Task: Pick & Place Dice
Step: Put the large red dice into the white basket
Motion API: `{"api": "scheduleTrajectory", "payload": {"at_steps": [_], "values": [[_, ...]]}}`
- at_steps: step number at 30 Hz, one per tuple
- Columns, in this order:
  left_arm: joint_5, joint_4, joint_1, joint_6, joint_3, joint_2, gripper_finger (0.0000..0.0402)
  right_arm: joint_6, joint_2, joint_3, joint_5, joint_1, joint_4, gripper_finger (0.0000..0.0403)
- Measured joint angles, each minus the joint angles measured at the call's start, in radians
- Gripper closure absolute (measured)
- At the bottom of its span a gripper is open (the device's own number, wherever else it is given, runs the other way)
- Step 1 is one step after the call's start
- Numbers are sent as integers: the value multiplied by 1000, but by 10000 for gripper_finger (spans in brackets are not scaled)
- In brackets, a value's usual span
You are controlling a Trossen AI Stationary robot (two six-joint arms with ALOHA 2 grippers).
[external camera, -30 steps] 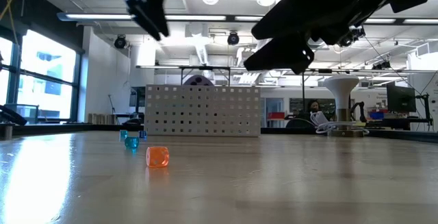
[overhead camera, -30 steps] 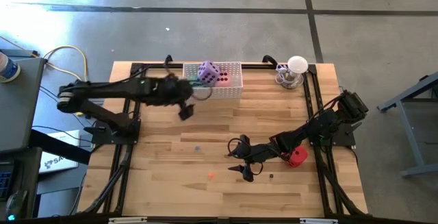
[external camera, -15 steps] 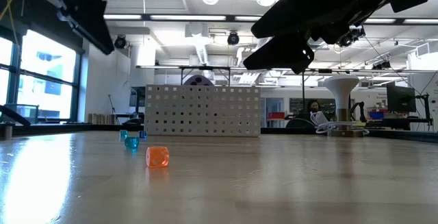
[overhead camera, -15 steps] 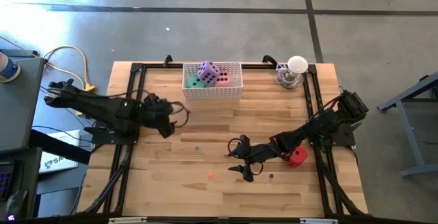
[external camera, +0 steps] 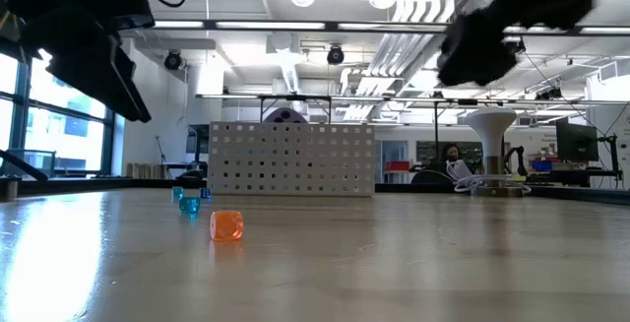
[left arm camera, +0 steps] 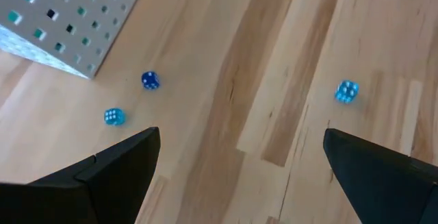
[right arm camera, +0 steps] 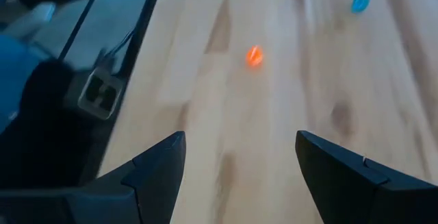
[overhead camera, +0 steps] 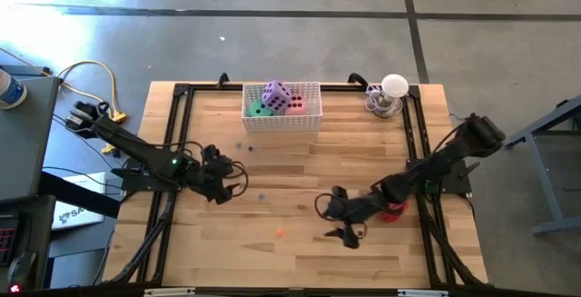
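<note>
Right gripper (overhead camera: 346, 222) is hanging over the table's front-right area with its fingers parted and nothing between them, as the right wrist view is showing only bare wood between the two dark tips. Just behind it, at about 2 o'clock from the fingertips, the red die (overhead camera: 392, 212) is lying on the table (overhead camera: 300, 252), partly hidden under the right arm and apparently the last large die not yet binned. At the table's 12 o'clock edge, the white perforated basket (overhead camera: 282, 118) is holding three dice: the purple die (overhead camera: 276, 94), the green die (overhead camera: 260, 109) and the pink die (overhead camera: 295, 105). Left gripper (overhead camera: 221, 172) is waiting at the table's 9 o'clock side, its fingers spread wide and empty.

By the look of it, three of four large dice are placed and the red one is next; the right gripper is pointing away from it, so the next move probably calls for drawing back toward 3 o'clock and settling the fingers around the cube.

Small dice are scattered too: three blue ones in the left wrist view, including one (left arm camera: 346, 91) apart from the other two, and one orange small die (external camera: 226, 225).
</note>
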Motion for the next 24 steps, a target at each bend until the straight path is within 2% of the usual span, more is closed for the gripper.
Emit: {"api": "scheduleTrajectory", "payload": {"at_steps": [6, 12, 16, 21, 24], "values": [[0, 27, -4, 42, 0, 1, 2, 62, -137, 0, 35, 113, -104, 135], [0, 56, 8, 42, 1, 1, 2, -138, -215, 0, 291, 245, -53, 135], [0, 69, 7, 42, 1, 1, 2, -178, -230, 4, 411, 299, -51, 135], [3, 70, 8, 42, 1, 1, 2, -101, -220, 118, 445, 347, -196, 135], [3, 70, 8, 42, 1, 1, 2, -41, -192, 216, 509, 387, -345, 136]]}}
